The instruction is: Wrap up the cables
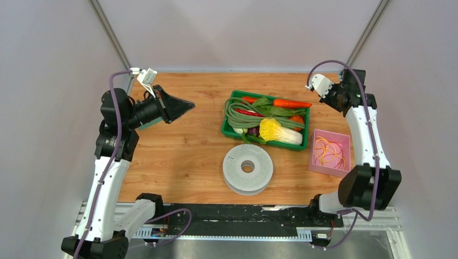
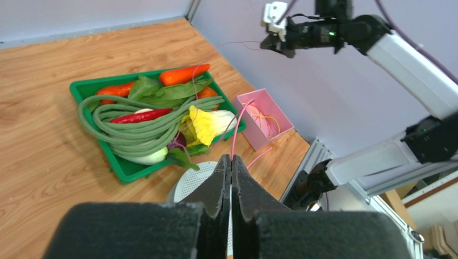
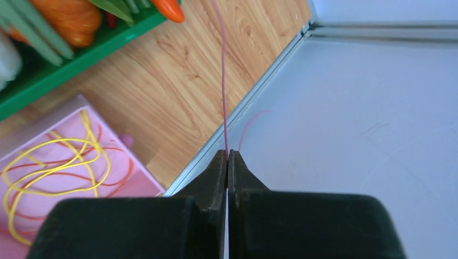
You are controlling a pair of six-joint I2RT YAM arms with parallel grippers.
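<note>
L pincer (image 2: 231, 162) closed, raised; R pincer (image 3: 227, 156) closed, raised

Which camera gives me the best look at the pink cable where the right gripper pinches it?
Right wrist: the pink cable leaves the right gripper's shut tips and runs straight up over the wooden table. Left wrist shows it rising from the left gripper. Top external: too thin to see.

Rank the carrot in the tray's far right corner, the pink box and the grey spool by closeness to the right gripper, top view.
From the right gripper, shut on the pink cable:
1. Carrot, just left, in the tray.
2. Pink box, nearer the bases, right edge.
3. Grey spool, near centre.
</note>
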